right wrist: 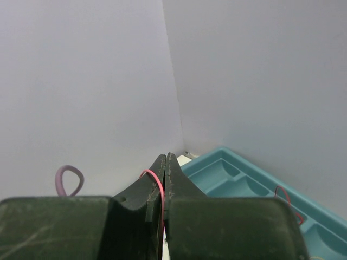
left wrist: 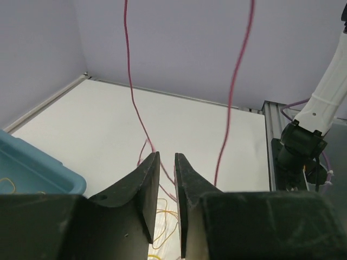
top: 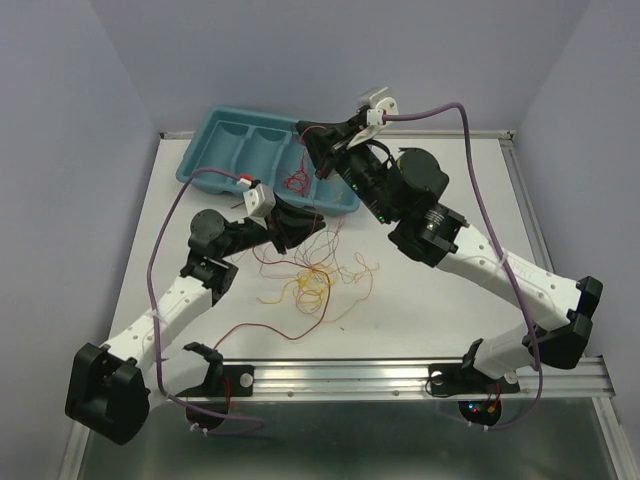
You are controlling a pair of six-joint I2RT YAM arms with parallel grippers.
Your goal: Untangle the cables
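The cables (top: 310,278) lie as a loose tangle of red, orange and yellow wire in the middle of the white table. My left gripper (top: 292,230) hovers just behind the tangle. In its wrist view its jaws (left wrist: 167,155) stand open by a narrow gap, with a dark red strand (left wrist: 162,184) crossing that gap and yellow loops below. Two red strands (left wrist: 132,81) hang down from above. My right gripper (top: 305,130) is raised over the tray, shut on a thin red cable (right wrist: 160,187) that loops over one finger. Another red cable (top: 296,180) lies in the tray.
A teal compartment tray (top: 205,150) sits at the back left, also seen under the right gripper (right wrist: 244,173). One red wire (top: 255,328) trails toward the metal rail (top: 400,375) at the near edge. Purple arm cables (top: 480,190) arc above both arms.
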